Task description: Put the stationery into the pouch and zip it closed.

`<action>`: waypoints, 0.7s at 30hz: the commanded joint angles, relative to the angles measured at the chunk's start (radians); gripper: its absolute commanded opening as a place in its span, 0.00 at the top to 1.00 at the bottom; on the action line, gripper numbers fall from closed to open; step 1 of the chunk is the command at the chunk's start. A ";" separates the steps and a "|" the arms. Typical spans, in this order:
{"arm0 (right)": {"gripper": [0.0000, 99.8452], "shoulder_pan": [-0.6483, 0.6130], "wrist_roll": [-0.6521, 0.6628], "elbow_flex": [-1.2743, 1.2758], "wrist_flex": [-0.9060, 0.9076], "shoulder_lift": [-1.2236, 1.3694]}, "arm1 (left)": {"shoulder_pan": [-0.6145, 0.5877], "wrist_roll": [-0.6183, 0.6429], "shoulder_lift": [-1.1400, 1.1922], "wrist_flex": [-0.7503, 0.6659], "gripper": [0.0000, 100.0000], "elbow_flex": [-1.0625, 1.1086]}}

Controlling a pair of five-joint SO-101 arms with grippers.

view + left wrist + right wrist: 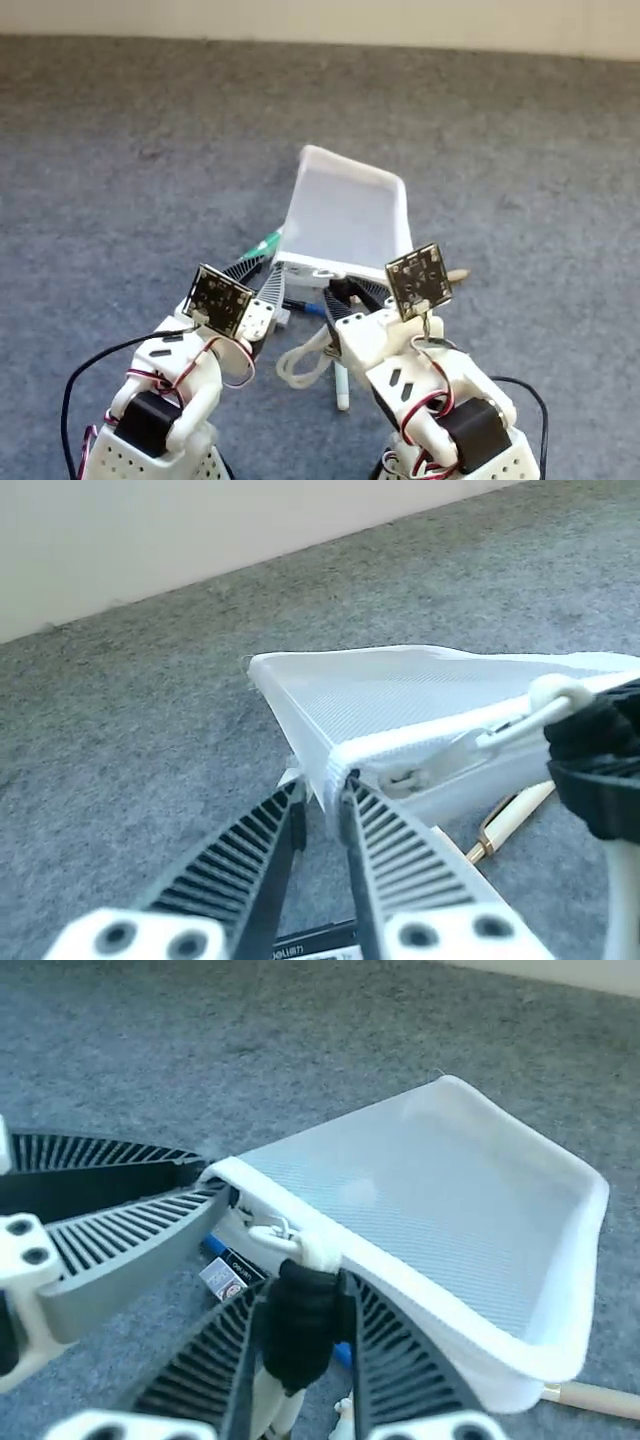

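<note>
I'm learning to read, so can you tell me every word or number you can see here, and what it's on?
Label on the pen beside the pouch: print too blurred to read.
Black strip under the left tool: white print, too small to read.
Pouch and zip pull in the right tool: no words.

Grey carpet [120,150] underfoot; pale wall [320,18] behind.

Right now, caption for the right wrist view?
Right gripper pinches the zip cord; left gripper holds the pouch by its corner.
</note>
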 commanded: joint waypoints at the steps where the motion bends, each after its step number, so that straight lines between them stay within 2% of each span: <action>1: 1.00 0.039 -0.003 -0.062 0.004 -0.015 | -0.035 -0.008 0.013 -0.014 0.94 -0.045; 6: 1.00 0.048 0.003 -0.065 0.038 -0.015 | -0.035 -0.008 0.013 -0.014 0.94 -0.047; 9: 1.00 0.087 0.054 -0.067 0.085 -0.015 | -0.035 -0.008 0.013 -0.014 0.94 -0.047; 15: 1.00 0.163 0.058 -0.067 0.088 -0.015 | -0.062 -0.008 0.013 -0.012 0.94 -0.047; 21: 1.00 0.173 0.054 -0.108 0.096 -0.015 | -0.076 -0.008 0.013 -0.012 0.94 -0.047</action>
